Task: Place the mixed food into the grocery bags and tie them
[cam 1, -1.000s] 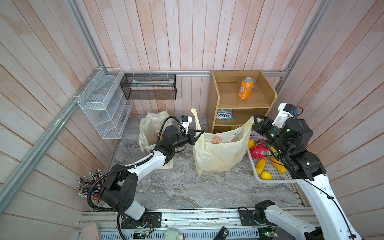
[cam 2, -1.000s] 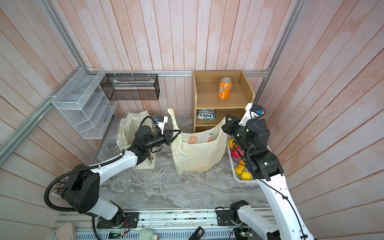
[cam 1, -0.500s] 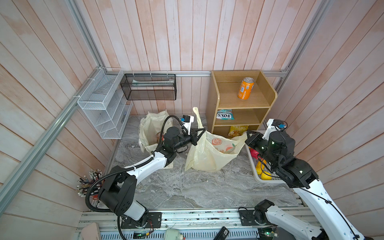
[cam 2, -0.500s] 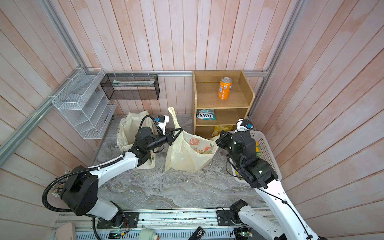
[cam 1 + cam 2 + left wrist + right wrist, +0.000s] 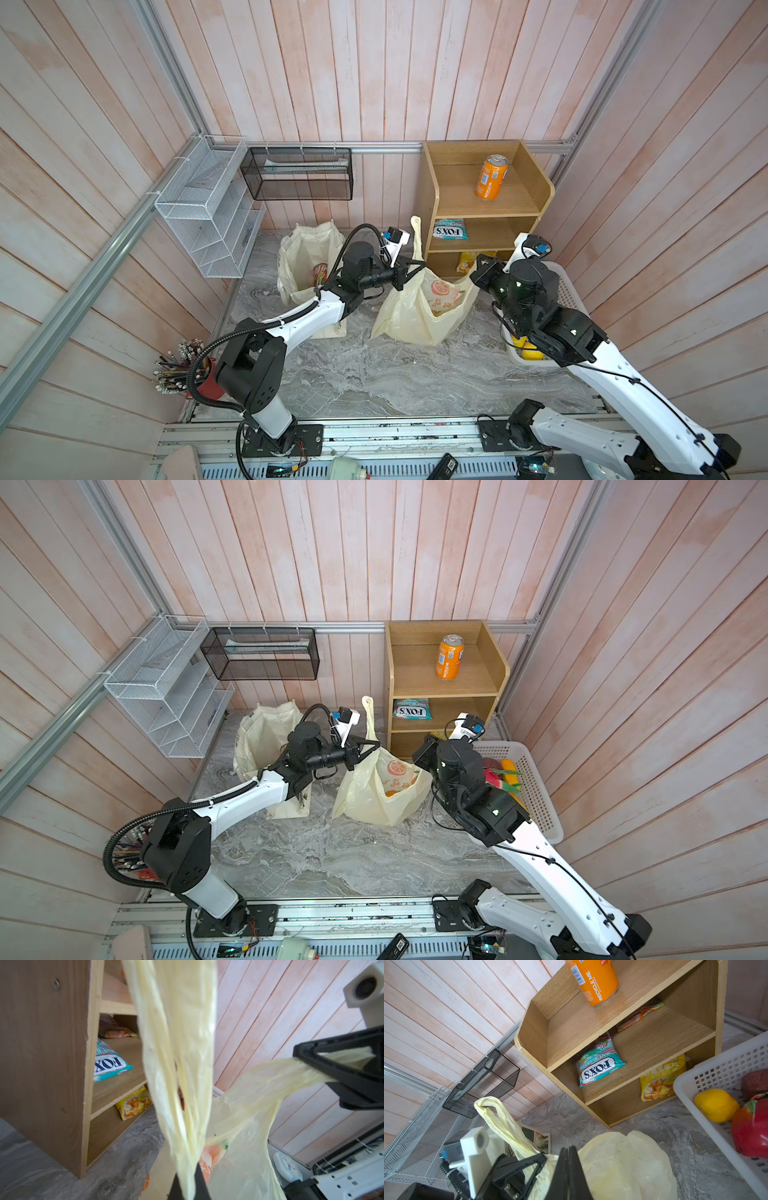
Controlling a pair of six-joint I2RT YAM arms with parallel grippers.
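Observation:
The cream plastic grocery bag (image 5: 419, 316) printed with orange fruits stands on the marble floor between my two grippers. My left gripper (image 5: 415, 268) is shut on one handle, whose loop (image 5: 492, 1109) sticks up past the jaws (image 5: 188, 1169). My right gripper (image 5: 477, 276) is shut on the other handle (image 5: 276, 1072), jaws pressed together (image 5: 568, 1149). Something orange lies inside the bag (image 5: 390, 793). The canvas tote (image 5: 303, 266) stands open behind my left arm. Mixed food still outside the bags: an orange can (image 5: 491, 176), a FOX'S packet (image 5: 450, 229), a yellow snack packet (image 5: 662, 1078), and toy fruits (image 5: 716, 1104).
The wooden shelf unit (image 5: 536, 199) stands right behind the plastic bag. A white plastic basket (image 5: 536, 779) with the fruits sits by the right wall under my right arm. Wire racks (image 5: 208, 208) hang at the back left. A pencil pot (image 5: 203, 374) is at the front left.
My right gripper has swung left and in from over the basket toward the left gripper, bringing its handle along. The bag is narrower and has shifted left. The left gripper kept its hold.

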